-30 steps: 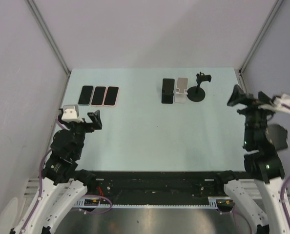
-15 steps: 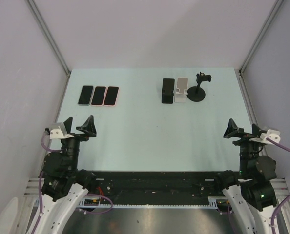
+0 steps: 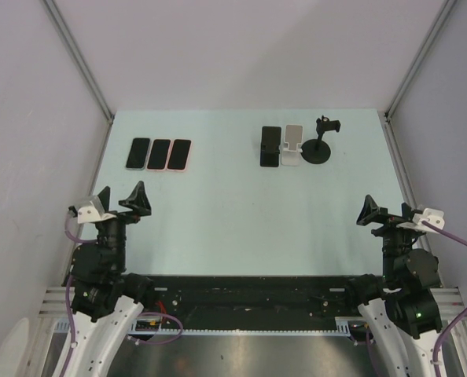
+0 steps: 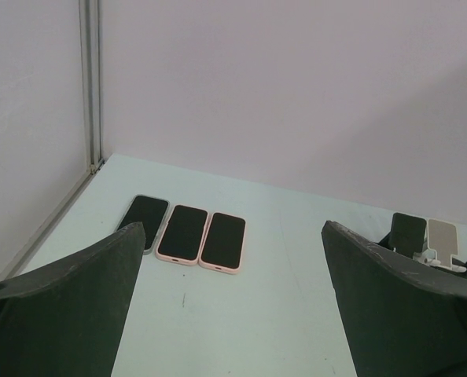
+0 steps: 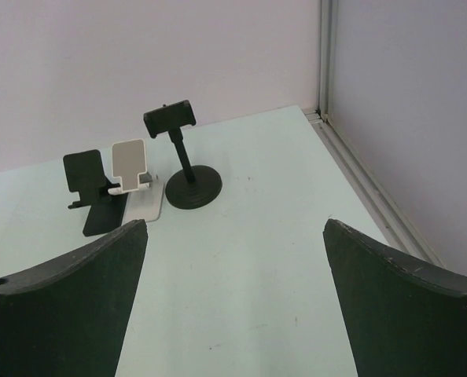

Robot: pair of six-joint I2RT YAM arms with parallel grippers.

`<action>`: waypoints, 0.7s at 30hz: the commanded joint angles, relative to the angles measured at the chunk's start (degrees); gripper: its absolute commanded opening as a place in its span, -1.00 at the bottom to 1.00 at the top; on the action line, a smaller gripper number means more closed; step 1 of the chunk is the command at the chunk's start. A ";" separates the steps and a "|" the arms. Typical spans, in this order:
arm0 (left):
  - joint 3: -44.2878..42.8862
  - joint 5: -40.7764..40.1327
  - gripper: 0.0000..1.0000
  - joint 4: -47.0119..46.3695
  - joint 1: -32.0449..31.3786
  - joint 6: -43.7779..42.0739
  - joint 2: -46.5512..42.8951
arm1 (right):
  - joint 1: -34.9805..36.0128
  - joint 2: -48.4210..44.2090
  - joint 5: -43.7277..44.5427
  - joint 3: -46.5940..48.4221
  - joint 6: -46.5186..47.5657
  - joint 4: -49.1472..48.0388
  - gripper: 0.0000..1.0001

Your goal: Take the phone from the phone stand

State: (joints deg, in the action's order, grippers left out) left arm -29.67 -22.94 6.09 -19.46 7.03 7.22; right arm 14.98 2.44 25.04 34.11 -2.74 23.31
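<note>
Your left hand (image 3: 121,198) and right hand (image 3: 387,212) both hang released, fingers spread, low in the frame. Three phones (image 3: 159,154) lie flat on the worktop (image 3: 233,204), upper left, well apart from the phone stands (image 3: 292,147) upper right; any branding seems too small to read.

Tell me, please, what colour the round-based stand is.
The round-based stand is black, clearest from the right wrist.

The pale green table (image 3: 241,204) bears three phones lying flat in a row at far left: left phone (image 3: 138,153), middle phone (image 3: 159,154), right phone (image 3: 179,155). At far right stand a black stand (image 3: 270,146), a white stand (image 3: 292,146) just beside it, and a round-based stand (image 3: 318,151)
</note>
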 commanded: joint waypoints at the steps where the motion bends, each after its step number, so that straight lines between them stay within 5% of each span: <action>1: 0.58 1.49 1.00 -3.01 1.80 0.53 0.60 | -0.48 -0.68 -0.52 -0.18 0.81 -2.04 0.99; 21: 1.11 2.29 1.00 -3.10 3.12 0.53 -2.57 | -0.48 -0.68 -0.78 -1.15 0.72 -3.10 1.00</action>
State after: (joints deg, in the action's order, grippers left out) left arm -28.93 -20.80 4.75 -17.21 7.07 5.39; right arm 14.74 2.37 24.53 33.10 -2.52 22.15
